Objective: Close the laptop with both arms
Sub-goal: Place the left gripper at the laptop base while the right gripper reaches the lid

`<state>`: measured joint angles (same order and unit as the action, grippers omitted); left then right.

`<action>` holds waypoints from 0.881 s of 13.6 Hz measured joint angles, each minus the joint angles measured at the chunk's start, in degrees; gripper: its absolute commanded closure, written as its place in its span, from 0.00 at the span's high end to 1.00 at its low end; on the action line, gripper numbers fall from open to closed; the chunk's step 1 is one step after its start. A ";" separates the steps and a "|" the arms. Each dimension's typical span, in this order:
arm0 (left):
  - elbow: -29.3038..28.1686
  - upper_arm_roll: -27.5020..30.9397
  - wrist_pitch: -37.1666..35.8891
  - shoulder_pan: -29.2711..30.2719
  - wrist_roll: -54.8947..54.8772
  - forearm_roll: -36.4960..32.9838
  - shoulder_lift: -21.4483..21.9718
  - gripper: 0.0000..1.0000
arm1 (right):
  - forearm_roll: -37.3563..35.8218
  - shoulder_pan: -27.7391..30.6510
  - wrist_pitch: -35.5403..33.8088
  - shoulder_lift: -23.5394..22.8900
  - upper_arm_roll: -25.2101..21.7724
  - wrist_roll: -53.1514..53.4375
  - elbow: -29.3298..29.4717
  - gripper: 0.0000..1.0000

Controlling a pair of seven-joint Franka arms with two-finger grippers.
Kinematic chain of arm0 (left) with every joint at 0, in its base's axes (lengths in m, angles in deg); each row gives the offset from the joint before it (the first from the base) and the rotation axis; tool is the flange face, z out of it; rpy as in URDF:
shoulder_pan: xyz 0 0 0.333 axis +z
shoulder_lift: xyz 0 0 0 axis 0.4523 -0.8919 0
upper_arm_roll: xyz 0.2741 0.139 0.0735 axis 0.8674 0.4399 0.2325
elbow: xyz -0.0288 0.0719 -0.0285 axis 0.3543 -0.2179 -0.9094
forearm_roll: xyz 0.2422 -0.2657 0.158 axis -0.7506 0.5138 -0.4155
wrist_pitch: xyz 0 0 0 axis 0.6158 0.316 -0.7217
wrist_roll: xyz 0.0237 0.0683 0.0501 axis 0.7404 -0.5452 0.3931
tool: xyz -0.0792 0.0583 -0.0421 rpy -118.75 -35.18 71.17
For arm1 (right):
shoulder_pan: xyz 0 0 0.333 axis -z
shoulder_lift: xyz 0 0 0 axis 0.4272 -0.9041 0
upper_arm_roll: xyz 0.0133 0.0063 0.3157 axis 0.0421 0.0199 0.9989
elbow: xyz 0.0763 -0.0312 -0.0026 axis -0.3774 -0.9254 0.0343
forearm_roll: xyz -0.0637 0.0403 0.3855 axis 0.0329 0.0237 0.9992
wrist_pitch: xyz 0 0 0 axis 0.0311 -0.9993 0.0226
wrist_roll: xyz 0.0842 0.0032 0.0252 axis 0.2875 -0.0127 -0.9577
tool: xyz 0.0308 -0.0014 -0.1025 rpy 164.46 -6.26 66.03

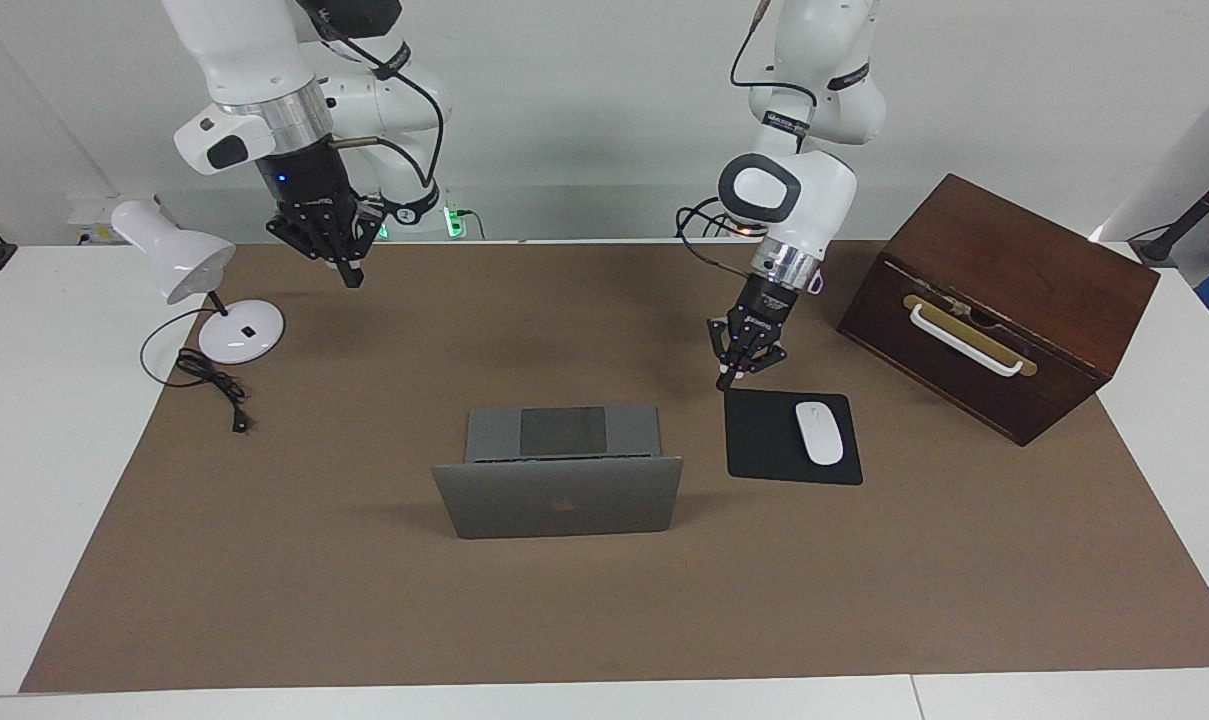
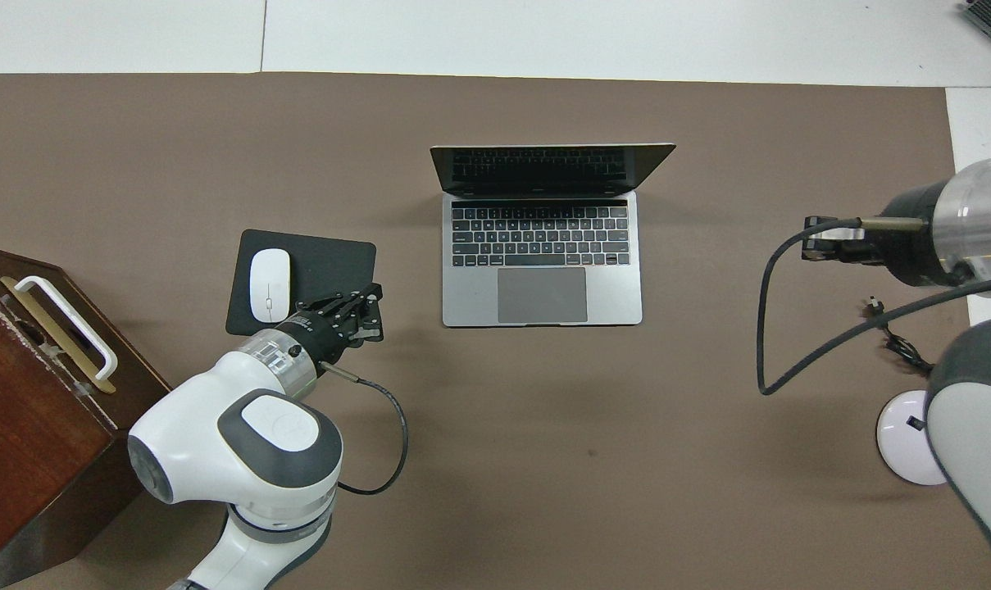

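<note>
The silver-grey laptop (image 1: pixel 562 505) (image 2: pixel 542 295) stands open in the middle of the brown mat, its screen facing the robots and its lid tilted back past upright. My left gripper (image 1: pixel 726 381) (image 2: pixel 375 290) is shut and holds nothing. It hangs low over the mat at the corner of the black mouse pad (image 1: pixel 764 440) (image 2: pixel 331 274), beside the laptop. My right gripper (image 1: pixel 352 280) (image 2: pixel 808 242) is also shut and holds nothing, raised over the mat between the desk lamp and the laptop. Neither gripper touches the laptop.
A white mouse (image 1: pixel 819 432) (image 2: pixel 269 283) lies on the pad. A dark wooden box (image 1: pixel 1004 290) (image 2: pixel 28 393) with a white handle sits at the left arm's end. At the right arm's end are a white lamp (image 1: pixel 174 262) (image 2: pixel 909 434) and its black cable (image 1: pixel 214 385) (image 2: pixel 897 344).
</note>
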<state>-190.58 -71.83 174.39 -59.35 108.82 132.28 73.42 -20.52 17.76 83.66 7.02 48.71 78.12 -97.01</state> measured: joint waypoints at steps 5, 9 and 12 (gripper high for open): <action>8.56 -0.10 7.33 -7.81 0.28 4.08 -10.93 0.00 | -0.18 -2.00 2.63 -1.49 0.02 4.22 0.05 0.00; 12.58 -0.10 9.51 -10.26 0.53 4.19 -15.19 0.00 | -0.51 -3.21 4.25 -4.61 0.02 6.12 2.13 0.00; 13.32 -0.06 10.21 -10.69 0.53 4.19 -16.52 0.00 | -2.49 -4.11 4.73 -7.39 0.01 6.13 4.66 0.00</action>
<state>-177.26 -71.89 184.60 -70.04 109.35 136.47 56.90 -23.01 13.65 88.39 -0.37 48.72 84.25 -92.35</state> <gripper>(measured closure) 0.991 0.991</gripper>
